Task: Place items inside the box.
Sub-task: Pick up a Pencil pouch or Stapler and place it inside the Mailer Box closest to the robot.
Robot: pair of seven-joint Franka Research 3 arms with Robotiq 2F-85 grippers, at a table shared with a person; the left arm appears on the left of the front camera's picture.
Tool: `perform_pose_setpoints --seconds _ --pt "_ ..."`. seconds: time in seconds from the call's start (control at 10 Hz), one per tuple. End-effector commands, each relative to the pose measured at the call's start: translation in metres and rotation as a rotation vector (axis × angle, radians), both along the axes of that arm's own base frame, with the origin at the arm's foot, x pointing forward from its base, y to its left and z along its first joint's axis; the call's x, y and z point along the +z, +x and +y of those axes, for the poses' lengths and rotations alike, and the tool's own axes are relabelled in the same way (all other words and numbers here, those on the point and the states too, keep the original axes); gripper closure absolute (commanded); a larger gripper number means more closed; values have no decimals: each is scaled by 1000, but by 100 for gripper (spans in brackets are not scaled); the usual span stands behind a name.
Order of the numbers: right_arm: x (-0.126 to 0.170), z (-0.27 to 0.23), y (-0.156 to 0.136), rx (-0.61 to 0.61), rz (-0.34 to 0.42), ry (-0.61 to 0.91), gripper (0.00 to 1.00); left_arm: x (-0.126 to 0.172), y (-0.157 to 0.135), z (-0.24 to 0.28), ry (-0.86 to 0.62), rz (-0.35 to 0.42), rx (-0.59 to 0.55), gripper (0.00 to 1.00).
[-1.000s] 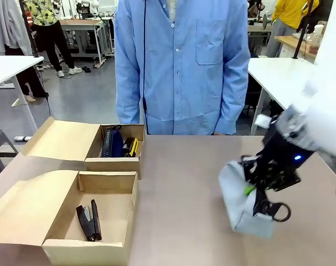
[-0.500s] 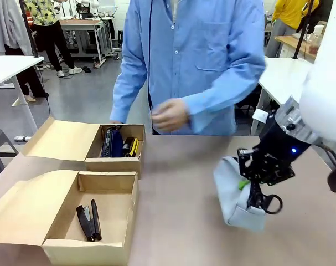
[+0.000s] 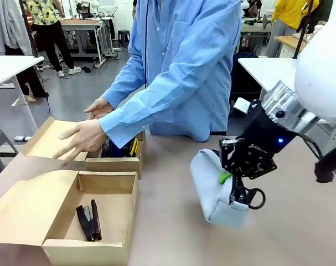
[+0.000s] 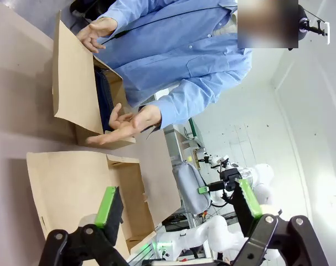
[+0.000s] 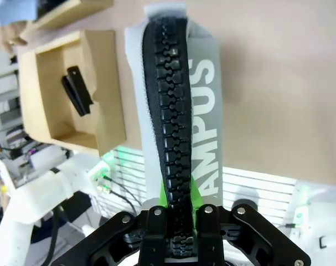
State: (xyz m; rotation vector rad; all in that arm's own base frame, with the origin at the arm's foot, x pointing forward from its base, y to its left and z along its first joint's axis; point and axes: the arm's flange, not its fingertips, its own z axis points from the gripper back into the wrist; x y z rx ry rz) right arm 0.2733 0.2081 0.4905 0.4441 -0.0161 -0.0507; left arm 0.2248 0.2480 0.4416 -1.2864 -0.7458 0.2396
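Note:
My right gripper (image 3: pixel 229 182) is shut on the grey zip pencil case (image 3: pixel 213 191) and holds it well above the table, right of centre. In the right wrist view the green pads (image 5: pixel 163 195) clamp the black zip of the pencil case (image 5: pixel 203 94). The larger box (image 3: pixel 84 252) lies open at the front left with the black stapler (image 3: pixel 89 221) on its floor; both show again as box (image 5: pixel 113 105) and stapler (image 5: pixel 76 91). My left gripper (image 4: pixel 177 202) hangs open and empty off to the side of the boxes. The marker pen is out of view.
The smaller box (image 3: pixel 113 164) behind the larger one holds the dark blue pouch (image 3: pixel 113 145) and the yellow-black knife (image 3: pixel 134 147). A person in a blue shirt leans over it, one hand (image 3: pixel 82 138) over its flap. Bare table lies between the boxes and the pencil case.
My right gripper has carried the pencil case leftward, toward the boxes. The person has leaned forward and brought both hands down to the smaller box.

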Motion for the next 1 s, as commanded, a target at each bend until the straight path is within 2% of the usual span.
perform_pose_setpoints --seconds 0.0,0.1,0.3,0.4,0.5,0.9 --pt "-13 -81 -19 -69 21 22 89 1 1 0 -7 -31 6 0" --pt "-18 -109 -32 -110 -32 48 89 1 1 0 -7 -31 6 0" --pt "-43 -142 -35 -214 -63 24 89 1 1 0 -7 -31 6 0" --pt "-53 -144 -33 -212 -49 20 89 1 1 0 -7 -31 6 0" --pt "-55 -144 -31 -194 -63 30 89 1 1 0 -7 -31 6 0" --pt "-54 -133 -22 -179 -27 -14 89 1 1 0 -7 -31 6 0"
